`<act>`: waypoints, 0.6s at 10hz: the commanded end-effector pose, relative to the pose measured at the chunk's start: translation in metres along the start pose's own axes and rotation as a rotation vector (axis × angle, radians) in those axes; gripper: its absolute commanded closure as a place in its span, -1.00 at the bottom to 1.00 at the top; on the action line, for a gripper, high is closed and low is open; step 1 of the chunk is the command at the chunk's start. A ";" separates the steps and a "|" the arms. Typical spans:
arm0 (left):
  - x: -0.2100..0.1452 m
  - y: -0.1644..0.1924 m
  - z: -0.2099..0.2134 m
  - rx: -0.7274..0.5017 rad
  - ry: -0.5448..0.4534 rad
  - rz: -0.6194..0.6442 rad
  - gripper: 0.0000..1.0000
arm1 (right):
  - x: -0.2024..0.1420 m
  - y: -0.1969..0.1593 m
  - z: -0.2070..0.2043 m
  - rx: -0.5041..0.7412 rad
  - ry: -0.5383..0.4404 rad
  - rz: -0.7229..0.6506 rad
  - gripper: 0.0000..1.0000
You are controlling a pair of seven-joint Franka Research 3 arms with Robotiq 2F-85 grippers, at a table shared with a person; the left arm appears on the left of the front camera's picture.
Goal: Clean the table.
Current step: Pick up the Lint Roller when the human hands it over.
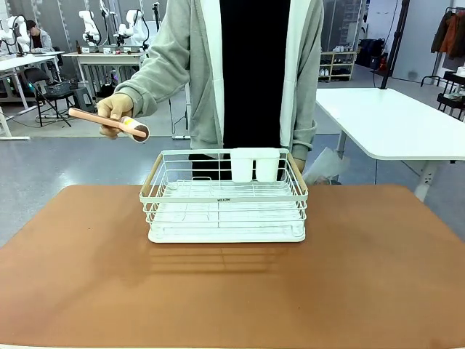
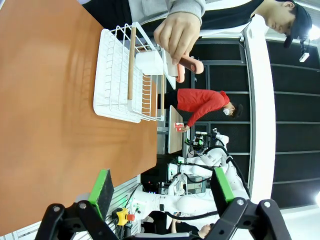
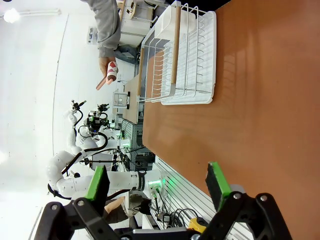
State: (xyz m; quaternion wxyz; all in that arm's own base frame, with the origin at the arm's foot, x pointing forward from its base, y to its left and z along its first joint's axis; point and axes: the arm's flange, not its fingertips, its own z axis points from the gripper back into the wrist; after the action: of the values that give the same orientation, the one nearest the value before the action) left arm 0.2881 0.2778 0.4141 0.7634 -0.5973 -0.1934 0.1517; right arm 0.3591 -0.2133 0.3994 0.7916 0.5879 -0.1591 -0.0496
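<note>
**A:** What's to the left of the rack?

**B:** The white wire rack (image 1: 225, 200) stands on the reddish-brown table (image 1: 363, 283), at the middle of its far half. Left of the rack and higher than it, a person's hand (image 1: 116, 107) holds a pink-handled tool (image 1: 91, 115) in the air. Its pale round head points toward the rack and is apart from it.

**A:** And at the rack itself?

**B:** It has a wooden handle at each end. A white cutlery holder (image 1: 255, 164) hangs on its far wall, right of the middle. The person stands just behind the rack.

**A:** And to the right of it?

**B:** Bare table top. Behind the rack and off to the right stands a white-topped table (image 1: 392, 120).

**A:** What about the grippers?

**B:** The left gripper (image 2: 162, 187) is released, its green pads spread wide with nothing between them. It is over the near side of the table, well apart from the rack. The right gripper (image 3: 157, 182) is likewise released and empty, and also well apart from the rack.
</note>
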 end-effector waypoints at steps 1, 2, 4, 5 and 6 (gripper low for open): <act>-0.003 -0.002 0.004 -0.010 0.009 -0.020 -1.00 | -0.003 0.002 0.000 0.005 0.009 0.007 -1.00; 0.000 0.000 0.000 0.000 0.000 0.000 -1.00 | -0.003 0.002 0.000 0.005 0.009 0.007 -1.00; 0.007 -0.052 -0.016 0.074 0.021 0.000 -1.00 | -0.003 0.002 0.000 0.005 0.009 0.007 -1.00; 0.013 -0.075 -0.033 0.128 0.016 0.025 -1.00 | -0.003 0.002 0.000 0.005 0.009 0.007 -1.00; 0.020 -0.096 -0.059 0.215 -0.023 0.073 -1.00 | -0.003 0.002 0.000 0.005 0.009 0.007 -1.00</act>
State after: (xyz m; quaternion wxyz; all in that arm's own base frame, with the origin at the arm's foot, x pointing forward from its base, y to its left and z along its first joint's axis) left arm 0.3213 0.2388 0.4792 0.7970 -0.5535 -0.1755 0.1664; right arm 0.3597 -0.2123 0.3992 0.7918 0.5879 -0.1580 -0.0489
